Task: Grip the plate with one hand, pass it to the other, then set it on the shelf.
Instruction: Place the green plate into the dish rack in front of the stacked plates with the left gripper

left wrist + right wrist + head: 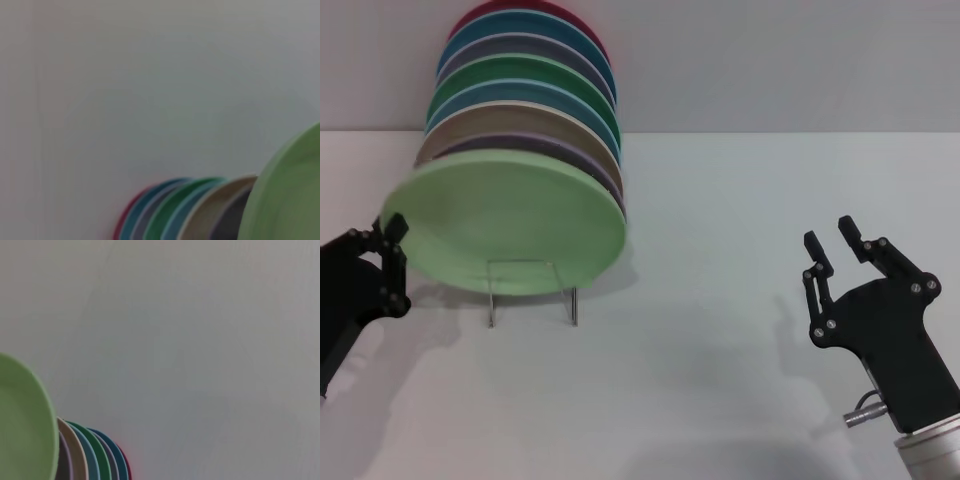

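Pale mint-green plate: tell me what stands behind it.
Behind the round pale mint-green plate stands a row of upright plates: lilac, beige, blue, emerald, maroon rims show. Their lower parts and most of the clear rack are covered.

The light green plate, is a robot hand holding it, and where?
Yes. The left gripper pinches the pale mint-green plate at its left rim as it is set into the front of the clear rack. The right gripper is open, holding nothing.

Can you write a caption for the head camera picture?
Mint plate fronts the rack; left gripper at its edge.
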